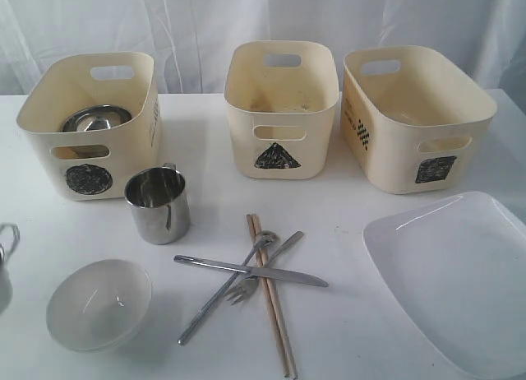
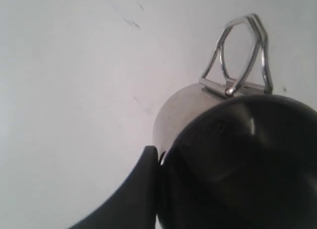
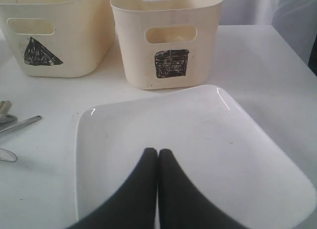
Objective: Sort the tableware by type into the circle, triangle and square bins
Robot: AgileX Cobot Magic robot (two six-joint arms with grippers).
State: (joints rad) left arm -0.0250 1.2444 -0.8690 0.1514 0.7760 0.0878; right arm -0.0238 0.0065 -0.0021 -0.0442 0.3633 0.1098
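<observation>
Pinching rim of steel mug (image 2: 183, 110) w/ L claw (image 2: 159, 157), one finger (image 2: 133, 194) outside wall. Noted R claw (image 3: 157, 154) narrow, tips together, empty, above white plate (image 3: 208, 135).

place: probably lab test bench | evidence: white table (image 1: 345, 207); white curtain (image 1: 197, 18)

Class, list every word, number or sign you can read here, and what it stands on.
No words or numbers are legible.
Black scribbled circle: left cream plastic tub.
Black scribbled triangle: middle cream tub.
Black scribbled square: right cream tub.
Side prints on outer tubs: too blurred.
</observation>
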